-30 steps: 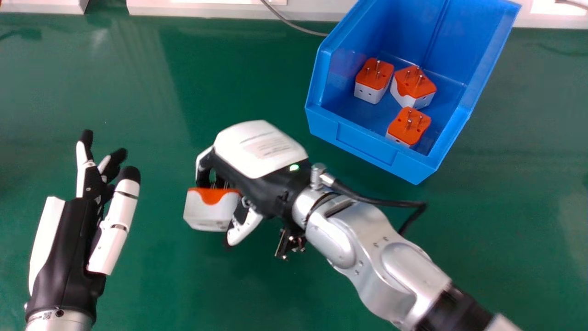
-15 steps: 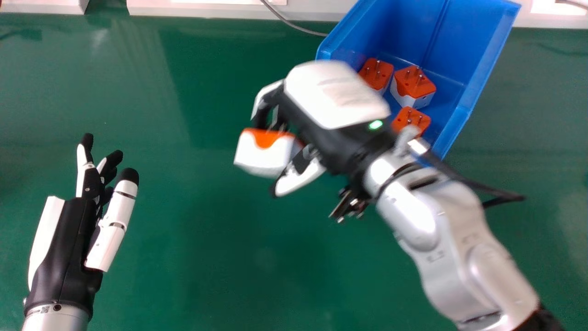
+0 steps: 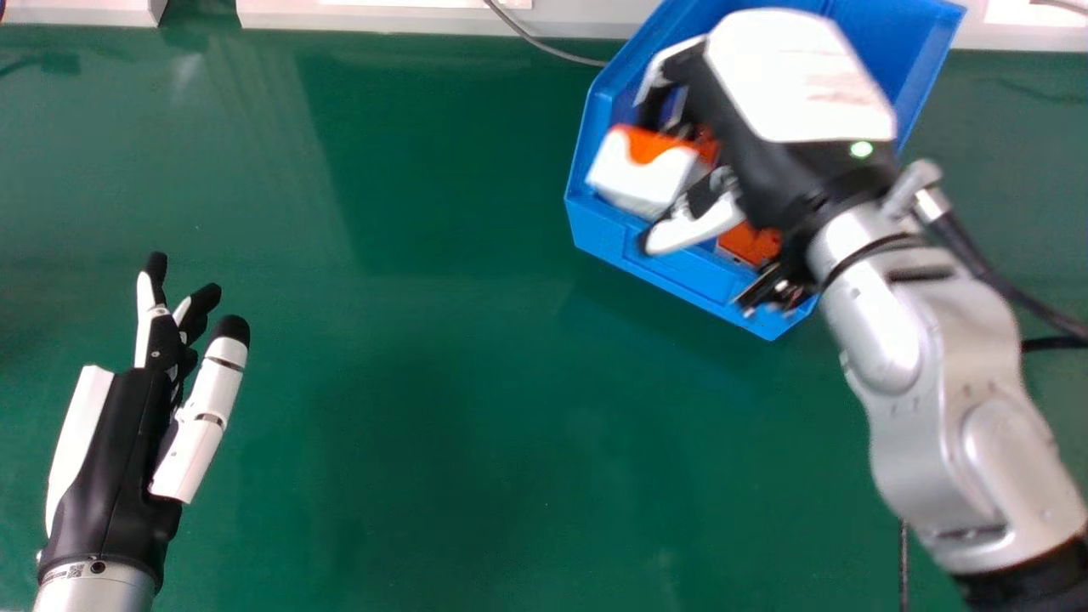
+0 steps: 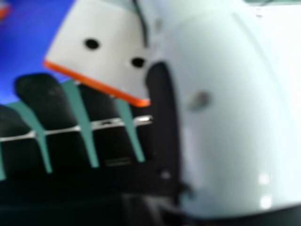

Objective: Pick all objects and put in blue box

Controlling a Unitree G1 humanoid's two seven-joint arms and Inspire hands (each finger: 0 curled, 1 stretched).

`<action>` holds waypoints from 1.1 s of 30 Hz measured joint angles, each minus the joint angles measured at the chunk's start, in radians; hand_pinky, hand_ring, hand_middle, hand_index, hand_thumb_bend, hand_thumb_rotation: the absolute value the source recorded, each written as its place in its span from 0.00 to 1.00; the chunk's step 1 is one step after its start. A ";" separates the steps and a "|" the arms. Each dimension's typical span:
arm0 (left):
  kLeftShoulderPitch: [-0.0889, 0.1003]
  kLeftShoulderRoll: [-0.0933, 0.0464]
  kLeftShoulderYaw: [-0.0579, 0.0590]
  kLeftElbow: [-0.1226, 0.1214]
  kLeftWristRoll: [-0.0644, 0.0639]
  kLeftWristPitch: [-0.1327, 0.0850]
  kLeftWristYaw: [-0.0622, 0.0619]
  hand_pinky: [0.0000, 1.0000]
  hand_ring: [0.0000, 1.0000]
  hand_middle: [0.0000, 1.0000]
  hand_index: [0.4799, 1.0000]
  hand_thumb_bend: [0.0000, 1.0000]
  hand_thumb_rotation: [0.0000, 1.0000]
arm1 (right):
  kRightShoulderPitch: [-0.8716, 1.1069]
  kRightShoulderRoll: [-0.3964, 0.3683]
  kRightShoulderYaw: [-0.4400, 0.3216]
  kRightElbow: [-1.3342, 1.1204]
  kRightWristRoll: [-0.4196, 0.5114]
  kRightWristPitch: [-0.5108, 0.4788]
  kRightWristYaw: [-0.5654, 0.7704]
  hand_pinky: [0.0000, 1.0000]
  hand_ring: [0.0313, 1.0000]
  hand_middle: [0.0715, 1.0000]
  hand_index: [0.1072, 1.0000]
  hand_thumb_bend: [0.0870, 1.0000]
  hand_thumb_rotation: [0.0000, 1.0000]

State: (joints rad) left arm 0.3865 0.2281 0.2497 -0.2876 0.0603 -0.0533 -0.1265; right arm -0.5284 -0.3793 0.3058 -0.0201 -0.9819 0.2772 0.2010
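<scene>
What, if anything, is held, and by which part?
The right hand holds a plug adapter, fingers at its orange end, thumb against its white side.

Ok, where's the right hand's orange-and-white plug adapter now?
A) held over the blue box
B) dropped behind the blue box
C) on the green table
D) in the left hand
A: the head view shows the plug adapter gripped by the right hand over the near-left part of the blue box.

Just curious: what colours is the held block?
The block is white and orange; best in the head view.
</scene>
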 measured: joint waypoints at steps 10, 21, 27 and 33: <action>-0.007 0.004 0.004 0.007 -0.002 -0.012 -0.002 0.97 0.96 0.95 0.87 0.31 0.90 | -0.297 0.027 0.005 0.482 0.029 0.075 -0.101 0.28 0.36 0.42 0.43 0.44 0.14; -0.001 0.003 0.002 0.002 0.000 -0.011 -0.001 0.96 0.95 0.94 0.86 0.34 0.88 | -0.542 0.067 0.117 0.946 0.071 0.036 -0.198 0.23 0.36 0.42 0.51 0.46 0.00; 0.003 -0.003 0.001 -0.001 -0.001 -0.010 -0.001 0.98 0.97 0.95 0.87 0.31 0.89 | -0.595 0.098 0.212 1.022 0.065 0.043 -0.160 0.20 0.40 0.47 0.43 0.47 0.00; 0.005 -0.004 -0.001 -0.006 0.000 -0.010 -0.002 0.97 0.97 0.96 0.88 0.32 0.91 | -0.612 0.121 0.241 1.048 0.083 0.035 -0.133 0.21 0.40 0.47 0.43 0.47 0.00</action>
State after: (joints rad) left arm 0.3916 0.2244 0.2487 -0.2939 0.0601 -0.0636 -0.1282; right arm -1.1406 -0.2585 0.5465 1.0282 -0.8984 0.3118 0.0680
